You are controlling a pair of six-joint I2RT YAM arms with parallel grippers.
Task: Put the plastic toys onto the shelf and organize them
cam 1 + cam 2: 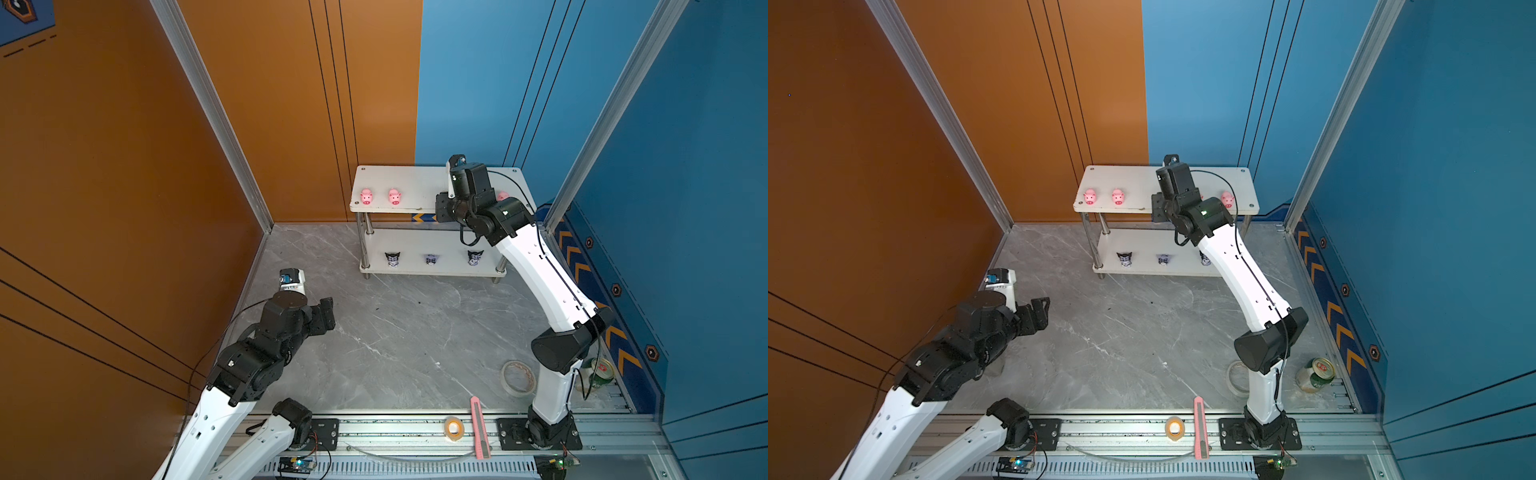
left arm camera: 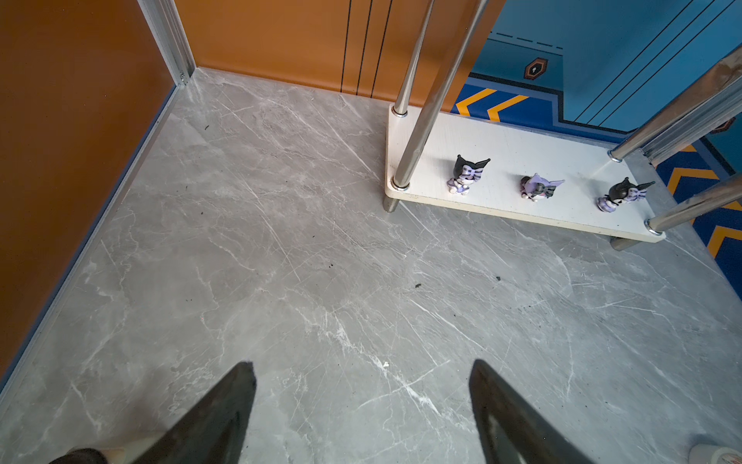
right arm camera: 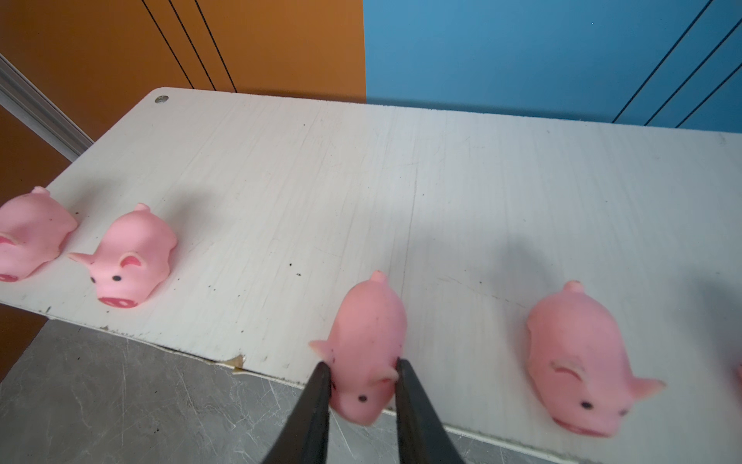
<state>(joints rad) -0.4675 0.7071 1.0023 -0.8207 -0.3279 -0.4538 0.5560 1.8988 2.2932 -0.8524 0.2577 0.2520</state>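
Backdrop: orange wall (image 1: 124,166) on the left, blue wall (image 1: 685,166) on the right, grey marbled surface (image 1: 395,340) below
Shelf: the shelf (image 1: 415,178) stands at the far side against both walls, two white boards on chrome legs
Top board (image 3: 401,180): far-left pig (image 1: 366,196) and second pig (image 1: 394,196) sit side by side near the left end; right pig (image 3: 578,361) and fifth pig (image 1: 1227,198) sit toward the right end, all facing near
Held pig (image 3: 367,349): between those pairs at the near edge, snout hanging past the board; whether its feet rest on the board cannot be told
Right jaws: pinching the held pig on both sides of its head, just behind the eyes
Left jaws: spread wide with nothing between them, over bare surface at the near left, well apart from the shelf
Lower board (image 2: 522,140): left figurine (image 2: 465,174), middle figurine (image 2: 538,187) and right figurine (image 2: 620,195) stand upright in a spaced row along the near edge
Handling, pigs: they look soft, rubbery and light, with a matte skin that should not slip; best held across the head or flanks, never by ears or snout, and gently, since a squeezed body may spring on release
Handling, figurines: they look hard, glossy and small-footed, likely to topple; hold low on the body, clear of the thin ears
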